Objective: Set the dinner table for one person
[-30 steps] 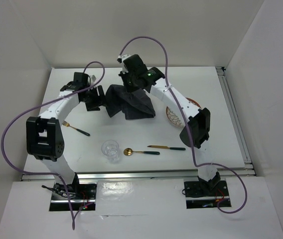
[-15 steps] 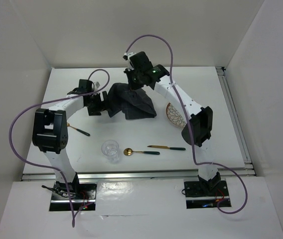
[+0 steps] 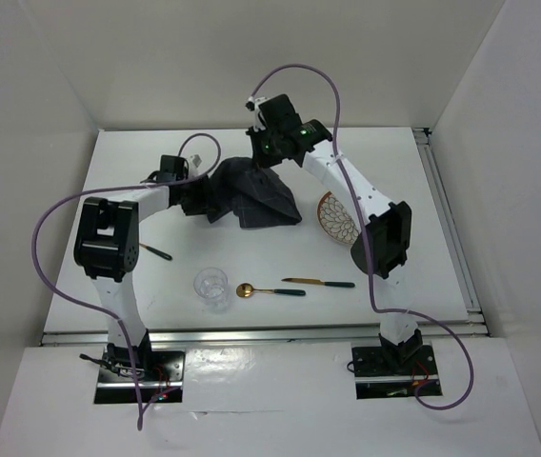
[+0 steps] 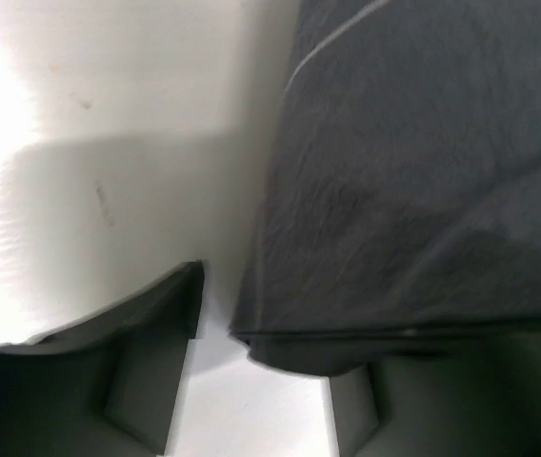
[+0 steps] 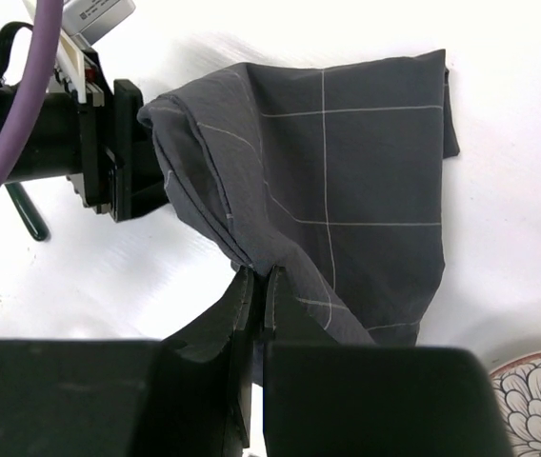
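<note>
The dark grey checked cloth mat [image 3: 256, 198] lies crumpled at the back middle of the white dinner table [image 3: 423, 190]. My right gripper [image 3: 267, 160] is shut on a raised fold of the mat [image 5: 347, 162], pinched between its fingertips [image 5: 259, 286]. My left gripper [image 3: 201, 196] is low at the mat's left edge with its jaws open. In the left wrist view the mat's hem [image 4: 413, 190] hangs between the two fingers [image 4: 151, 381] and drapes over the right one. My left gripper also shows in the right wrist view [image 5: 123, 152], against the mat's edge.
A patterned plate [image 3: 333, 217] lies right of the mat, partly under my right arm, and shows in the right wrist view [image 5: 537, 400]. A clear glass [image 3: 211, 286], a gold spoon [image 3: 269, 290] and a knife [image 3: 318, 282] lie near the front. A fork [image 3: 154, 251] lies at the left.
My right gripper has moved back and to the right, pulling the mat's fold along. My left gripper has slid right up to the mat's left edge.
</note>
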Tool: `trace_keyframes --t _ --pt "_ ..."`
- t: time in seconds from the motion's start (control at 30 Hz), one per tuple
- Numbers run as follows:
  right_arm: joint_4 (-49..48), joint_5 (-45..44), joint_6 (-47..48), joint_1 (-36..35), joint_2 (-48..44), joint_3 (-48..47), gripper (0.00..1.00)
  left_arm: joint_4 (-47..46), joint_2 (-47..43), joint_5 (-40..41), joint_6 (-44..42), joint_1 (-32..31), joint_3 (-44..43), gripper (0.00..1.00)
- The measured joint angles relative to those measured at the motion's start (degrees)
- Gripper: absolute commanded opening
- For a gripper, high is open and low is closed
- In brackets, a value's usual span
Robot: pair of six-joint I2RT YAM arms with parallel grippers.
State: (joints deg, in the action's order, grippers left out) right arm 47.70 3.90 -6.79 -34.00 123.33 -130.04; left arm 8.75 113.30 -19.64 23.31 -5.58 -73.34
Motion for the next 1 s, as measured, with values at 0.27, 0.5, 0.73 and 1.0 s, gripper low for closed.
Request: trace_keyframes --t 0.27,0.5,0.73,1.0 --pt "0.0 0.0 -0.8 0.7 0.0 0.0 0.0 3.0 1.8 0.7 1.0 -0.6 -3.2 0.0" --pt "0.5 -0.2 -0.9 1.7 -0.8 0.1 0.0 8.9 0.3 2.9 0.7 0.5 -10.3 0.0" --pt "1.2 -1.8 -1.0 3.8 -5.7 0.8 0.0 17.0 -6.0 5.1 -0.7 2.1 -21.0 0.0" --pt "0.5 -2.2 -1.2 4.1 -17.7 7.1 0.0 24.2 -18.2 6.4 -0.9 1.9 -30.0 0.0"
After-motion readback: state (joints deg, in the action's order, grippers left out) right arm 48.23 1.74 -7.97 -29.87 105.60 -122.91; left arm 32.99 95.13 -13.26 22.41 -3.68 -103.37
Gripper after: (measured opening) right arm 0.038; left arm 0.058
